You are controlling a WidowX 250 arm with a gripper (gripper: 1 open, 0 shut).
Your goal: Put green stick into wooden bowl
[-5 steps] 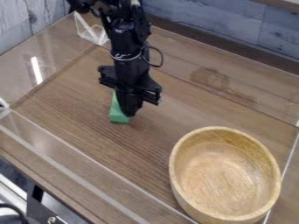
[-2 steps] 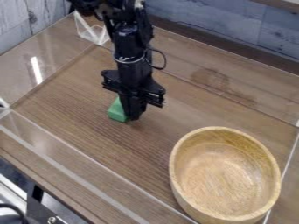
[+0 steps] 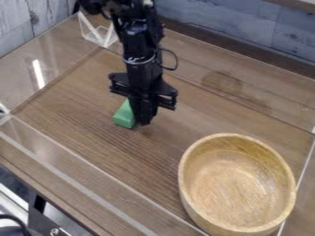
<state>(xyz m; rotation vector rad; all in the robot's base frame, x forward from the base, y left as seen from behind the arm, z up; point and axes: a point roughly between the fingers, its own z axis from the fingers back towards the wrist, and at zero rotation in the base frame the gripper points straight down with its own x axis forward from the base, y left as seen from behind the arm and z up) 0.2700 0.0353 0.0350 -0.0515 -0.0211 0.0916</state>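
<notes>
Since a second ago the pincer [image 3: 143, 118] has drifted slightly toward the wooden bowl [image 3: 238, 182], its fingers beside the green stick [image 3: 124, 114], which shows at their left side, low over the table [image 3: 74, 120]. Transport appears not yet under way; the bowl is empty.

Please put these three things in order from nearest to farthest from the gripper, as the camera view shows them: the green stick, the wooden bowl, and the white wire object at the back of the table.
1. green stick: right at the gripper, on its left side.
2. white wire object: behind the arm, upper left.
3. wooden bowl: lower right, near the table's front edge.
</notes>
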